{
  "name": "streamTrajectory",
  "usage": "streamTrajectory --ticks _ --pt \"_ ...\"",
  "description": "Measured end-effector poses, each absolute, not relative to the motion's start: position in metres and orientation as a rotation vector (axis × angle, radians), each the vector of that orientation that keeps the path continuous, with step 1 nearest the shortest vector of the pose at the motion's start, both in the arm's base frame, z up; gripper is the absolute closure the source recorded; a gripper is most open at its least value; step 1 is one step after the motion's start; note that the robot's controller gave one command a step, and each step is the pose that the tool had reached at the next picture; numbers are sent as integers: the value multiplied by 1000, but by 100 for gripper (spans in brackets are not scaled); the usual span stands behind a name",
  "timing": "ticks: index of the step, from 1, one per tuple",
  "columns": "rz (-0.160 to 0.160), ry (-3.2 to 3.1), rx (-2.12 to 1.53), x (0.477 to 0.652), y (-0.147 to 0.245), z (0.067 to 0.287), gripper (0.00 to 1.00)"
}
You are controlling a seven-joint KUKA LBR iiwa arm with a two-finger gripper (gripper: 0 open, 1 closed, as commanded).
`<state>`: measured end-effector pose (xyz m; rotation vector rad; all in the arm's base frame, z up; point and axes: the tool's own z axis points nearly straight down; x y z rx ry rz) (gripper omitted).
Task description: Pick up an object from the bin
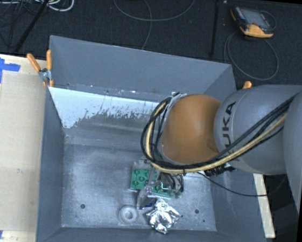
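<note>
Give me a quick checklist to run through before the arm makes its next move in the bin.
1. Gripper lowered inside the bin, over the front middle of its floor: ok.
2. Gripper away from the bin's walls: ok.
3. Which thing it is centred over, the green studded block beside it or the crumpled foil just in front: cannot tell.
4. Room around the target: not ok. The block, the foil and a grey ring lie close together.
5. Green studded block lying flat on the floor: cannot tell, as the gripper partly covers it.
</note>
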<state>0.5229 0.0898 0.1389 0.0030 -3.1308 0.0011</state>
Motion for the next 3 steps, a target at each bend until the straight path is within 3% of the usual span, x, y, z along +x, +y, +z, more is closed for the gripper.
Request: streamTrajectory --ticks 1,2,3 --pt "0 -3117 393 566 81 118 0" --pt "-1 -3080 635 546 96 175 0" --pt "-4 -3074 700 513 53 81 0"
